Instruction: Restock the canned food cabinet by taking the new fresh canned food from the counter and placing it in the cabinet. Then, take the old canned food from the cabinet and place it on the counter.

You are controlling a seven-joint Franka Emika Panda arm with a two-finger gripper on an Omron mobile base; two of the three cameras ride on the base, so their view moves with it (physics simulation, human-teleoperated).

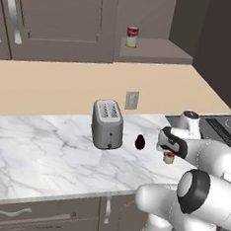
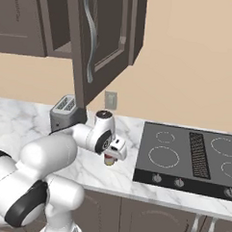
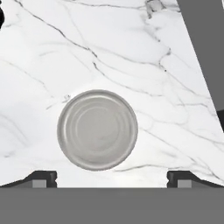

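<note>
Can (image 3: 97,130) upright on counter (image 3: 52,61), directly below spread pincer (image 3: 112,179)

**Occluded, cropped and unresolved items**

On the tabletop (image 1: 45,146), the can (image 1: 169,159) below the gripper (image 1: 169,151) is mostly covered by the hand in both base views; its label cannot be read. From the hand camera its lid (image 3: 97,130) shows, its side wall does not. The hand body is cut by the bottom edge there, both fingertips plainly visible. The can in the cabinet (image 1: 132,37) is too small for its label to be read. The dark object (image 1: 140,142) beside the toaster (image 1: 107,124) cannot be identified. The cooktop (image 1: 225,124) is cropped at the right edge.
</note>
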